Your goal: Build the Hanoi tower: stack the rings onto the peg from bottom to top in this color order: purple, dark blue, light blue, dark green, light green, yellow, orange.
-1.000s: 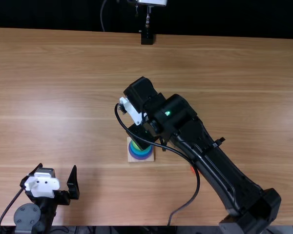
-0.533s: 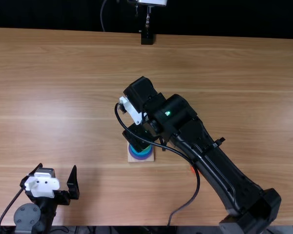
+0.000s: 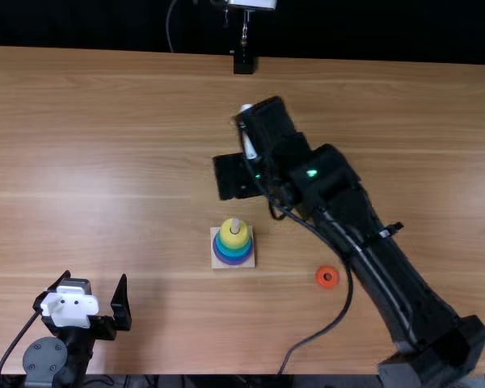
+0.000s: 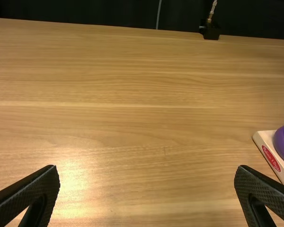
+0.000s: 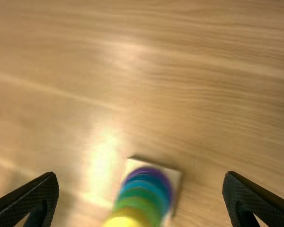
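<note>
In the top view, the tower of rings (image 3: 234,240) stands just below the middle of the frame, on its square base (image 3: 217,263) on the bench (image 3: 105,162). Purple lies lowest, blue bands come above it, and yellow (image 3: 228,237) is topmost, with the pale peg (image 3: 235,225) poking through. The orange ring (image 3: 327,277) lies flat on the bench, right of the tower and a little lower in the frame, near the black cable (image 3: 349,299). The right arm (image 3: 372,246) slants up from the lower right corner; its right gripper (image 3: 236,176) hangs above the bench, higher in the frame than the tower. The left gripper (image 3: 85,311) is at the lower left, well apart from the tower, fingers spread. A black stand (image 3: 243,62) sits at the upper edge, near the middle.

In the left wrist view, the left gripper (image 4: 147,171) has its fingers wide apart, with bare wood between them. Part of the base and the purple ring can be seen.

In the right wrist view, the right gripper (image 5: 140,177) is also spread, pinching nothing; the tower shows between its fingers, yellow nearest the camera, then green, blues and purple.
</note>
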`<move>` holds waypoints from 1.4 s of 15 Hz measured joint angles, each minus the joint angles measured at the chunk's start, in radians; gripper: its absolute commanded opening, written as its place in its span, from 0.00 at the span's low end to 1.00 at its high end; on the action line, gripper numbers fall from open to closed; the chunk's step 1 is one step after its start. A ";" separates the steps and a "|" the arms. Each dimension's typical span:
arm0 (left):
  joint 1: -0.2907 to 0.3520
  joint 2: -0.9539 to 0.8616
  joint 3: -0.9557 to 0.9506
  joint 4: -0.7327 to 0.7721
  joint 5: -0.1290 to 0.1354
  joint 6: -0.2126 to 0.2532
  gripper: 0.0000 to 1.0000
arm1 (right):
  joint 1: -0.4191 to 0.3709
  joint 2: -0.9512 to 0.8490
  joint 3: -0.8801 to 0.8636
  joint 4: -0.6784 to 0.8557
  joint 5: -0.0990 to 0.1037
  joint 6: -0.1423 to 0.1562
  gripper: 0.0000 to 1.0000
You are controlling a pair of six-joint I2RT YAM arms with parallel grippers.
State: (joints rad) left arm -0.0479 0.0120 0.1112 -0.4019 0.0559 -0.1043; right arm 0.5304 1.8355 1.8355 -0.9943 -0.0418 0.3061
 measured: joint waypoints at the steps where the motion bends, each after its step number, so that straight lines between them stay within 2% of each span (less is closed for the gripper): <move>1: 0.000 0.000 0.000 0.000 0.000 -0.001 1.00 | -0.028 -0.045 -0.061 0.047 0.002 -0.016 1.00; 2: 0.000 0.000 0.000 0.000 0.000 -0.001 1.00 | -0.047 -0.096 -0.125 0.101 0.001 -0.051 1.00; 5: 0.000 0.000 0.000 0.000 0.000 -0.001 1.00 | -0.119 -0.293 -0.373 0.232 0.001 -0.228 1.00; 6: 0.000 0.000 0.000 0.000 0.000 -0.001 1.00 | -0.151 -0.340 -0.441 0.243 0.000 -0.272 1.00; 7: 0.000 0.000 0.000 0.000 0.000 0.000 1.00 | -0.191 -0.383 -0.512 0.245 0.000 -0.311 1.00; 9: 0.000 0.000 0.000 0.000 0.000 -0.001 1.00 | -0.254 -0.451 -0.637 0.240 0.001 -0.358 1.00; 12: 0.000 0.000 0.000 0.000 0.000 0.000 1.00 | -0.265 -0.488 -0.797 0.230 0.001 -0.385 1.00; 17: 0.000 0.000 0.000 0.000 0.000 0.000 1.00 | -0.265 -0.487 -0.962 0.231 0.001 -0.386 1.00; 21: 0.000 0.000 0.000 0.000 0.000 -0.001 1.00 | -0.265 -0.487 -1.061 0.297 0.001 -0.386 1.00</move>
State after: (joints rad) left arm -0.0475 0.0116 0.1108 -0.4023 0.0559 -0.1051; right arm 0.2657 1.3483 0.7742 -0.6971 -0.0406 -0.0795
